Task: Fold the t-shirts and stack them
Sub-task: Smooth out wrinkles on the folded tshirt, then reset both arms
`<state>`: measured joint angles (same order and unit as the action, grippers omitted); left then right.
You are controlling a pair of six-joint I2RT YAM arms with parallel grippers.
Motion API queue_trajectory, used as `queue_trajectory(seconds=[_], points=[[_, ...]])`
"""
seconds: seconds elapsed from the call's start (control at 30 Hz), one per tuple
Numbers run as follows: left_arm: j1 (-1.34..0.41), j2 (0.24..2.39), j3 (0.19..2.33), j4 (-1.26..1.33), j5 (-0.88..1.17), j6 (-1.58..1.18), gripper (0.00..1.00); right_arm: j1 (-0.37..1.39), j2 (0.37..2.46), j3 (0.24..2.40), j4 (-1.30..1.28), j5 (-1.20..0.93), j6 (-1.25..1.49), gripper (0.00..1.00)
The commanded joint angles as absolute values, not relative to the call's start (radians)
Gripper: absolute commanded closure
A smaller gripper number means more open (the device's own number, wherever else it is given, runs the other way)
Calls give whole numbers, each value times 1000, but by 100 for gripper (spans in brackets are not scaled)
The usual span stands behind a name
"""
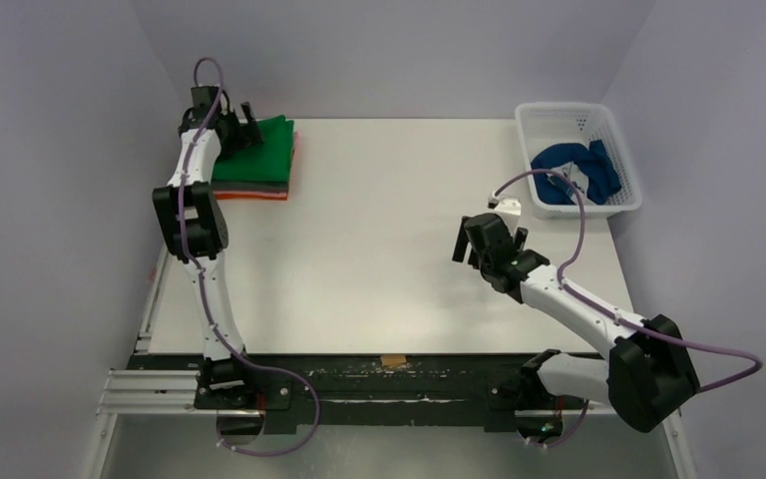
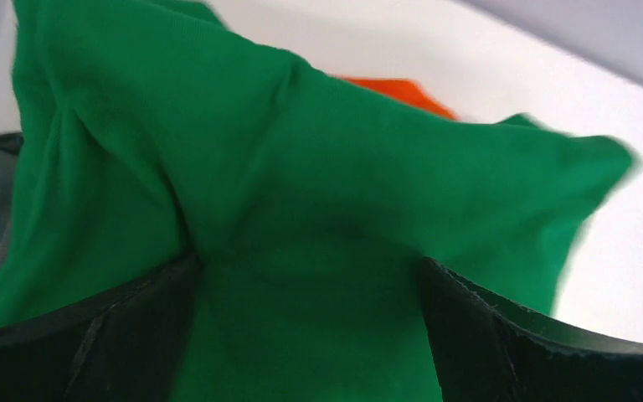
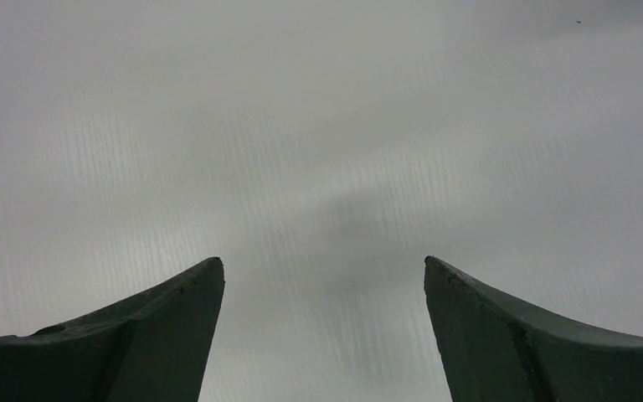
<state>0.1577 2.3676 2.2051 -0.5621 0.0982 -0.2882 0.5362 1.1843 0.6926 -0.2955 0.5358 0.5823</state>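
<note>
White desk: your left claw gapes wide over the green shirt at the far-left corner; right claw open, empty.

The left arm goes up along the left edge of the bench and bends at the elbow. The left gripper sits low at the far left corner, its jaws wide apart (both black fingers show in its own camera). The right arm bends out by the right edge. The right gripper points down near the middle, its jaws wide apart too, holding nothing.
</note>
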Motion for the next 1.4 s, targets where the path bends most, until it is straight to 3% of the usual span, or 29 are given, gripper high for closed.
queue_trajectory(seconds=[0.0, 0.3, 0.5, 0.73, 0.9, 1.03, 1.2, 1.37], points=[[229, 2440, 2249, -572, 141, -373, 0, 535, 1216, 729, -292, 583, 583, 14], [285, 2407, 2296, -593, 230, -486, 0, 535, 1195, 726, -287, 559, 593, 13], [269, 2142, 2274, -604, 317, -579, 0, 535, 1064, 694, -306, 551, 632, 13], [108, 1533, 1718, -586, 172, -543, 0, 535, 826, 607, -365, 547, 688, 11], [-182, 1111, 1133, -451, 36, -593, 0, 535, 741, 571, -410, 542, 722, 11], [-394, 924, 814, -410, -54, -614, 0, 535, 698, 546, -435, 544, 740, 11], [-451, 871, 665, -546, -145, -665, 0, 535, 655, 519, -454, 572, 741, 11], [-451, 836, 652, -583, -194, -656, 0, 535, 617, 495, -474, 596, 729, 12]])
